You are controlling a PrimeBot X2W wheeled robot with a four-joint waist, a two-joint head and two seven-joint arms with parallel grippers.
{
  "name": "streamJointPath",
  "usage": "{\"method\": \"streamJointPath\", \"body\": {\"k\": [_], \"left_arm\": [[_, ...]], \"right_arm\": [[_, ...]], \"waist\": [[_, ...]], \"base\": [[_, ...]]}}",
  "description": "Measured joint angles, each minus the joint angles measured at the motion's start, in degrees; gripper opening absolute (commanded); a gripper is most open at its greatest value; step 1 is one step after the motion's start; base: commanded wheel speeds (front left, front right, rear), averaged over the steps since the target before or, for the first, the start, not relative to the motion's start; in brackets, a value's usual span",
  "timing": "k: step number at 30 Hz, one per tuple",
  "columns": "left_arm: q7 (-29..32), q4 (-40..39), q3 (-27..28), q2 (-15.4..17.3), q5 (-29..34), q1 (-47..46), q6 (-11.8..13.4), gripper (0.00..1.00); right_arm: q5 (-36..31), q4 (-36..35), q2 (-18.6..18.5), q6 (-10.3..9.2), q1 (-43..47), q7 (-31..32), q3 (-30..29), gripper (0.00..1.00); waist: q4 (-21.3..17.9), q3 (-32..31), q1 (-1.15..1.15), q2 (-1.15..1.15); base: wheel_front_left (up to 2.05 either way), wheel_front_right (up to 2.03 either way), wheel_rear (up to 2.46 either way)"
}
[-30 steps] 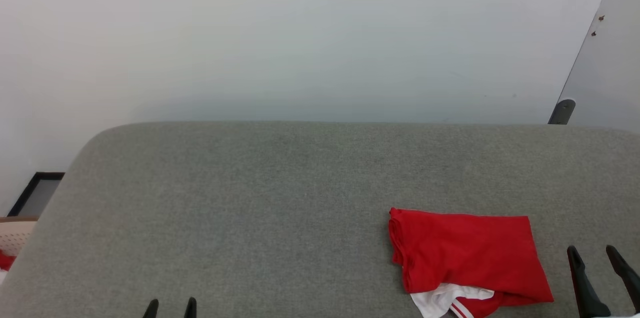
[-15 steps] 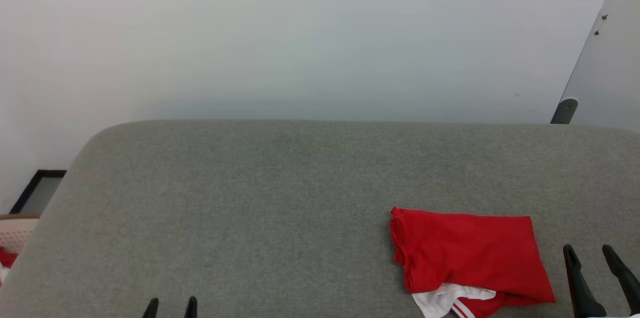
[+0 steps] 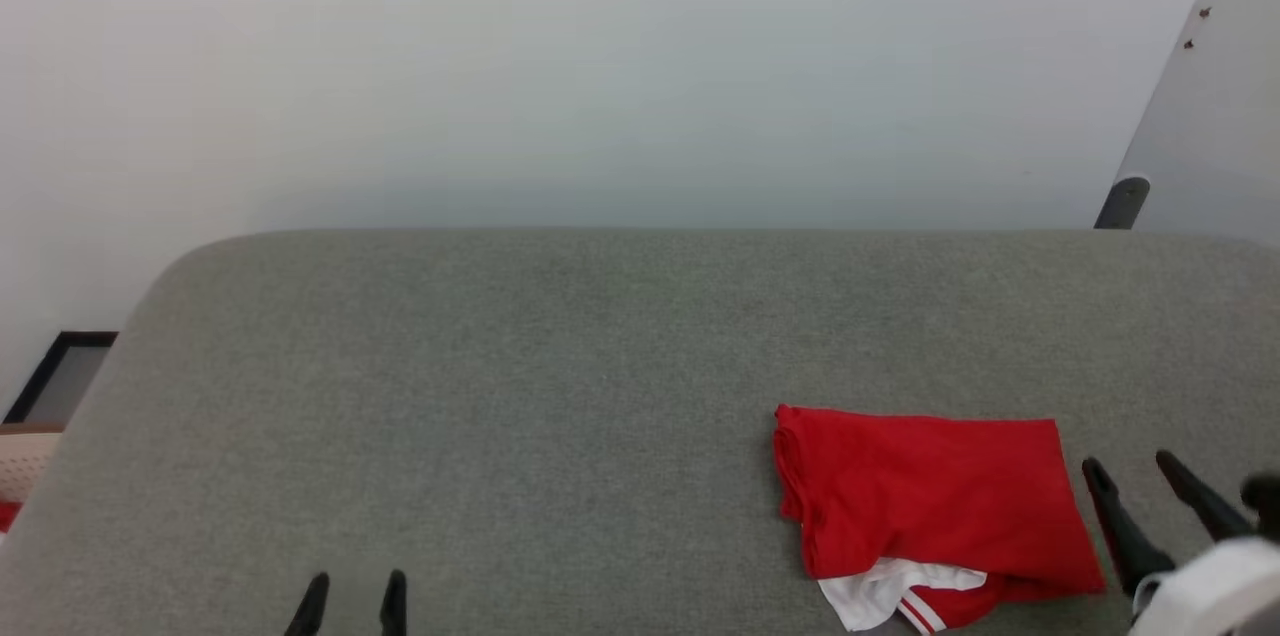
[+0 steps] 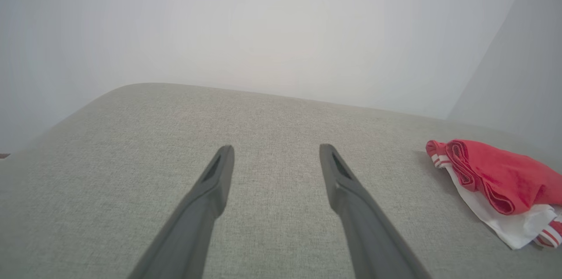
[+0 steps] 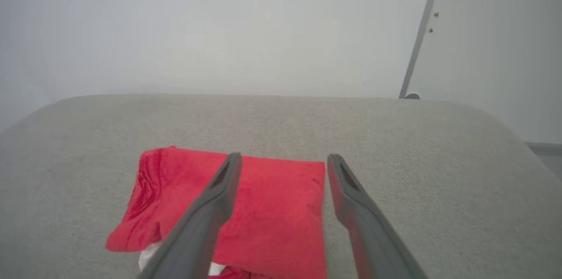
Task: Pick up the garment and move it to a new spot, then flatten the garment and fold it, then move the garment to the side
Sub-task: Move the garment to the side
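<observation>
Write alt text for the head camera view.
A folded red garment with a white sleeve poking out lies on the right of a grey fabric surface. The open right gripper is just beside it, the open left gripper at lower left.

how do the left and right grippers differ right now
The right gripper stands close by the right edge of the garment; the left gripper is far from it, over bare grey cushion. The right gripper leans leftward in the head view; the left gripper points straight up it. Both are open and hold nothing.
</observation>
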Motion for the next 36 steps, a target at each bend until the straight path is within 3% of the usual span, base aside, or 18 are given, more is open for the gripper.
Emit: {"method": "streamJointPath", "body": {"k": [4, 9, 15, 21, 31, 32, 33, 35, 36], "left_arm": [[0.0, 0.25, -0.89, 0.21, 0.1, -1.46, 0.0, 1.0], [0.0, 1.02, -2.47, 0.35, -0.22, -2.31, 0.0, 1.0], [0.0, 1.69, -4.26, 1.13, -1.31, -3.77, 0.0, 1.0], [0.0, 1.92, -6.2, 2.21, -1.99, -5.83, 0.0, 1.0], [0.0, 3.01, -7.99, 3.22, -2.92, -8.7, 0.0, 1.0], [0.0, 3.13, -8.14, 3.19, -2.93, -8.87, 0.0, 1.0], [0.0, 3.19, -8.18, 3.18, -2.96, -8.92, 0.0, 1.0], [0.0, 3.33, -8.18, 3.23, -3.27, -9.1, 0.0, 1.0], [0.0, 3.39, -8.31, 3.28, -3.35, -9.22, 0.0, 1.0]], "right_arm": [[1.67, 4.32, -5.33, 0.0, -6.04, 11.51, 2.76, 1.0], [6.78, 9.94, -9.22, -0.01, -11.22, 28.28, 5.86, 1.0], [11.17, 15.14, -10.56, -0.01, -16.89, 41.34, 8.29, 1.0], [10.61, 20.94, -9.61, -0.01, -20.44, 43.29, 8.49, 1.0], [9.78, 28.98, -6.37, -0.01, -23.79, 39.89, 9.22, 1.0], [9.78, 29.27, -6.31, -0.01, -24.02, 39.23, 9.34, 0.87], [9.81, 29.62, -6.2, -0.01, -24.26, 38.64, 9.45, 0.36], [10.05, 30.37, -6.08, -0.01, -24.94, 37.56, 9.61, 0.0], [10.13, 30.6, -6.03, -0.01, -25.16, 36.82, 9.71, 0.0]], "waist": [[-0.17, 0.75, 0.0, 0.0], [0.58, 1.58, 0.0, 0.0], [1.46, 3.5, 0.0, 0.0], [2.58, 5.83, 0.0, 0.0], [4.01, 8.77, 0.0, 0.0], [4.02, 9.03, 0.0, 0.0], [3.98, 9.26, 0.0, 0.0], [3.71, 9.63, 0.0, 0.0], [3.5, 9.76, 0.0, 0.0]], "base": [[0.0, 0.0, 0.0], [0.0, 0.0, 0.0], [0.0, 0.0, 0.0], [0.0, 0.0, 0.0], [0.0, 0.0, 0.0], [0.0, 0.0, 0.0], [0.0, 0.0, 0.0], [0.0, 0.0, 0.0], [0.0, 0.0, 0.0]]}}
